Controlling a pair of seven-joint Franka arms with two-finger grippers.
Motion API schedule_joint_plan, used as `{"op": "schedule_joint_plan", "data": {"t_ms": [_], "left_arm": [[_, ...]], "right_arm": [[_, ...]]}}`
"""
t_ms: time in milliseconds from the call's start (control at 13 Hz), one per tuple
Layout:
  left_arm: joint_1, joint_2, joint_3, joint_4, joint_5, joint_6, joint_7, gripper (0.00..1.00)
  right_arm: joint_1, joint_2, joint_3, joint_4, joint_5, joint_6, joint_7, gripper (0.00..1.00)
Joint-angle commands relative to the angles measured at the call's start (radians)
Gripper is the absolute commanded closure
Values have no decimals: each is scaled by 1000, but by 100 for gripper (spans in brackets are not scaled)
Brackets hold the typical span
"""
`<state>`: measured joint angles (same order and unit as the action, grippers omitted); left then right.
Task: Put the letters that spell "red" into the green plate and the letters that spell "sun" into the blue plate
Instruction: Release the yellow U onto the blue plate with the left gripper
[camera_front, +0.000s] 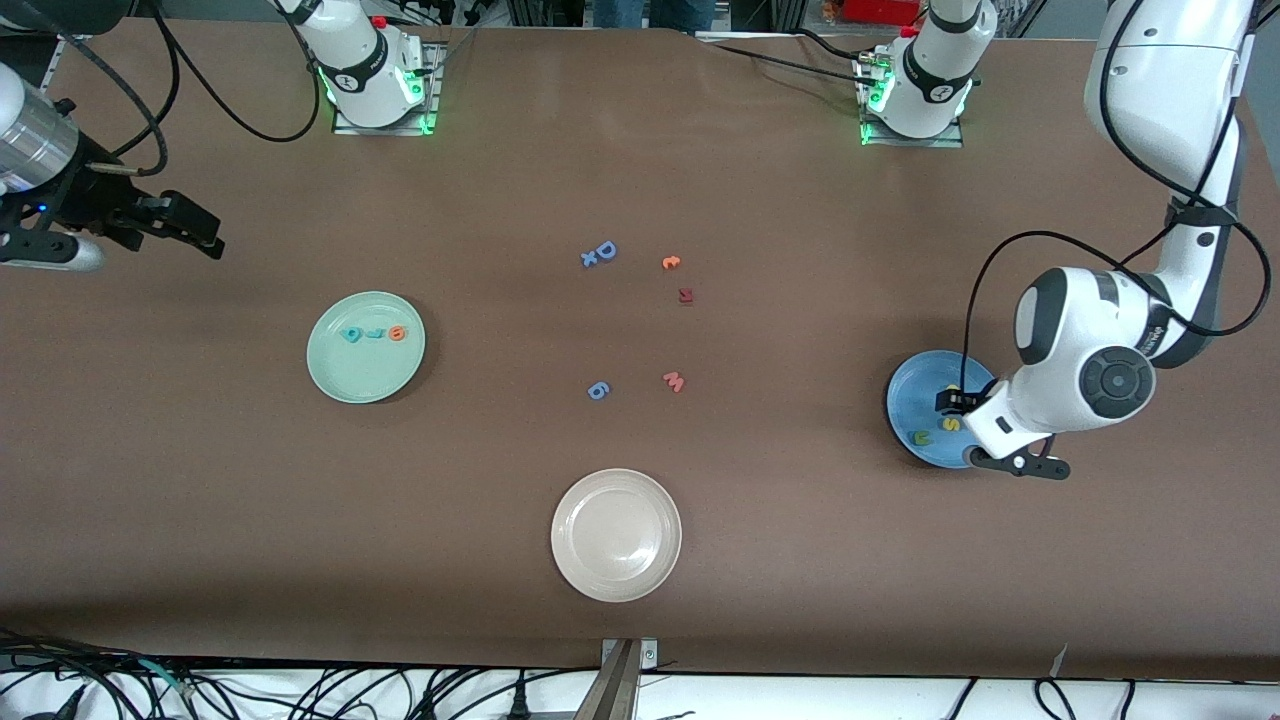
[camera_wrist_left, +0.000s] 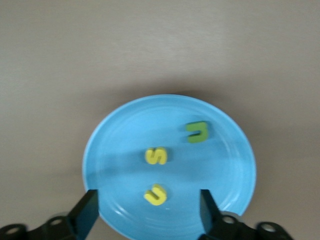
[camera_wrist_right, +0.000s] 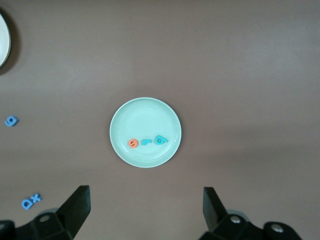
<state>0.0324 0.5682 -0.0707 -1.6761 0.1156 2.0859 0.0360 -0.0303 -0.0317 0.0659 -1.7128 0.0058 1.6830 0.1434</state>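
Observation:
The blue plate (camera_front: 908, 398) lies toward the left arm's end of the table. On it are a green "u" (camera_front: 921, 436), a yellow "s" (camera_front: 952, 424) and a yellow "n" (camera_wrist_left: 156, 194). My left gripper (camera_front: 950, 402) hangs low over this plate, open, and the "n" lies loose on the plate between its fingers. The green plate (camera_front: 366, 375) holds the teal "d" (camera_front: 352, 334), teal "r" (camera_front: 375, 334) and orange "e" (camera_front: 397, 333) in a row. My right gripper (camera_front: 200, 235) waits open and empty in the air toward the right arm's end, looking down on the green plate (camera_wrist_right: 145, 112).
A beige plate (camera_front: 616, 535) sits nearest the front camera. Mid-table lie a blue "D" with an "x" (camera_front: 600, 253), an orange letter (camera_front: 671, 262), a dark red letter (camera_front: 685, 295), a pink "w" (camera_front: 674, 381) and a blue "6" (camera_front: 598, 390).

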Motion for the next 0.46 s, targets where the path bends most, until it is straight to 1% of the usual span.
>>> {"op": "schedule_joint_plan", "data": {"t_ms": [0,154,308,385], "left_arm": [[26,-56,-6,4,-11,-73,65,0],[69,-102,-8,30,-11,-166,99,0],[78,-106,-6,148,-5,-342,125,0],[84,-106,-6,211,-5,-430,133,0]], "right_arm": [[-16,38,5,64,16,-36,-19,0],[-16,35,5,64,17,-33,-16,0],[-19,15,0,62,19,-46,-12,0],[-17,13,-15,64,17,-55,-11,0]]}}
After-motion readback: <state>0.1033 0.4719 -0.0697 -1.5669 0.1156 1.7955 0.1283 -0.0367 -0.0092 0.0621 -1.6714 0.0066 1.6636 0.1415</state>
